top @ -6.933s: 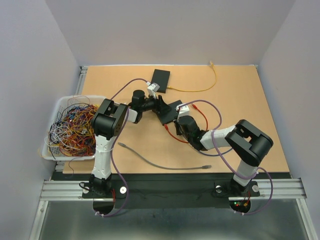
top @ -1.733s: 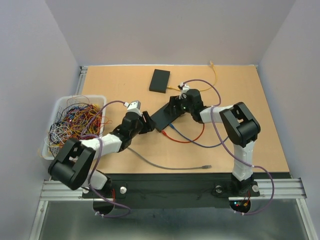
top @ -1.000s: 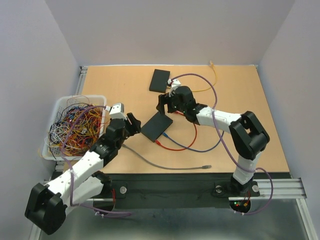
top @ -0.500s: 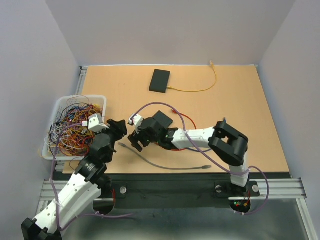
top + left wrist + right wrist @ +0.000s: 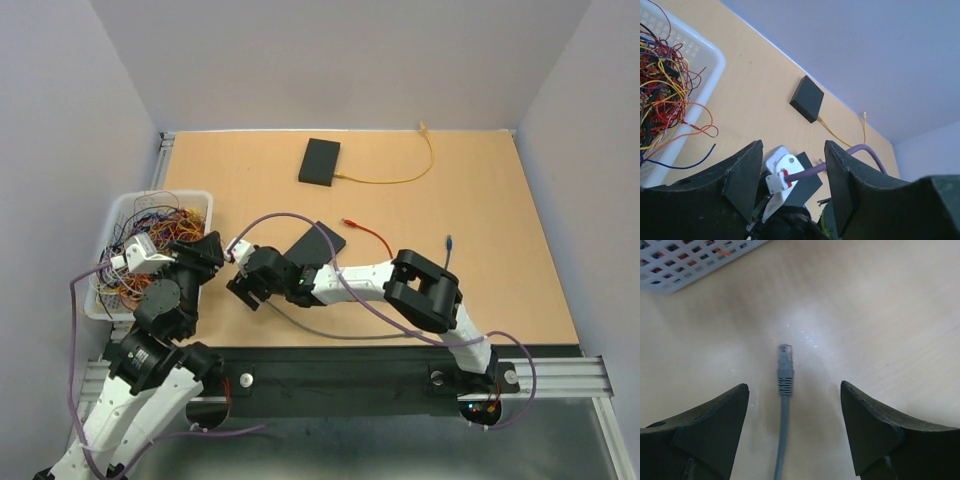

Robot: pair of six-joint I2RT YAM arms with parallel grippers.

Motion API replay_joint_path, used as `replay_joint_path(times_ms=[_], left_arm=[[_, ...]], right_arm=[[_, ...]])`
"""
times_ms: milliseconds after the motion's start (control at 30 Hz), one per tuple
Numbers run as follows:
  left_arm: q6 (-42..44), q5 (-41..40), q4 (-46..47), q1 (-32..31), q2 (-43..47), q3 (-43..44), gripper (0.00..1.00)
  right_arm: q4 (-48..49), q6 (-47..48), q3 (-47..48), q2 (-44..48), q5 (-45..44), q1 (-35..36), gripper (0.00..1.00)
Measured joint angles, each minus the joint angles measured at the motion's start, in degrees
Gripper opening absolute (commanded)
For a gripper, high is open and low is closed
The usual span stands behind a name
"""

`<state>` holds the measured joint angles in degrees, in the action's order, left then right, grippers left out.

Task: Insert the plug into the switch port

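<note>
A grey cable lies on the table, and its plug (image 5: 785, 362) points away from me between the fingers of my right gripper (image 5: 793, 390). That gripper is open and touches nothing. From above, my right gripper (image 5: 243, 287) hangs low over the left end of the grey cable (image 5: 330, 330). A black switch box (image 5: 315, 245) lies just behind the right wrist. A second black switch box (image 5: 320, 161) sits at the back with a yellow cable plugged in. My left gripper (image 5: 205, 248) is raised by the basket, open and empty. Both boxes, far (image 5: 806, 98) and near (image 5: 810, 182), show past my left gripper (image 5: 792, 162).
A white basket (image 5: 160, 196) full of tangled coloured wires stands at the left edge; its rim (image 5: 710, 55) shows in the left wrist view and a corner (image 5: 690, 260) in the right. A red cable (image 5: 365, 232) and a blue plug (image 5: 448, 243) lie right of centre.
My right gripper has moved left and down, over the grey plug, and opened wide. My left arm has drawn back left toward the basket. The switch boxes have not moved.
</note>
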<state>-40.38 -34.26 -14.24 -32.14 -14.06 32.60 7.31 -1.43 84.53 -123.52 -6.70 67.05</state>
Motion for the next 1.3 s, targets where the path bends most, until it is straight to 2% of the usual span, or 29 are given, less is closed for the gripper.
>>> replay_joint_path(times_ms=[233,633,767,1000,1033,1167,1300], left_arm=[[3.8,-0.3,-6.5,0.0,-7.3,10.7,0.64],[6.6,1.6,-7.9,0.0,-0.7,9.5,0.64],[6.8,1.7,-8.0,0.0,-0.7,9.5,0.64],[7.0,1.9,-8.0,0.0,-0.8,9.5,0.64],[7.0,1.9,-8.0,0.0,-0.8,9.5,0.64],[7.1,1.9,-8.0,0.0,-0.8,9.5,0.64],[7.6,2.7,-8.0,0.0,-1.4,9.5,0.66]], right_arm=[[-1.0,0.2,2.8,-2.3,-1.7,1.6,0.74],[-3.5,1.7,6.4,-5.8,-7.0,1.7,0.63],[-3.7,1.9,6.8,-6.2,-7.4,1.7,0.55],[-3.8,2.1,6.8,-6.3,-7.4,1.7,0.27],[-3.8,2.1,6.8,-6.3,-7.2,1.7,0.19],[-3.8,2.0,6.8,-6.3,-6.7,1.8,0.08],[-1.9,2.1,4.7,-5.5,-6.3,2.0,0.02]])
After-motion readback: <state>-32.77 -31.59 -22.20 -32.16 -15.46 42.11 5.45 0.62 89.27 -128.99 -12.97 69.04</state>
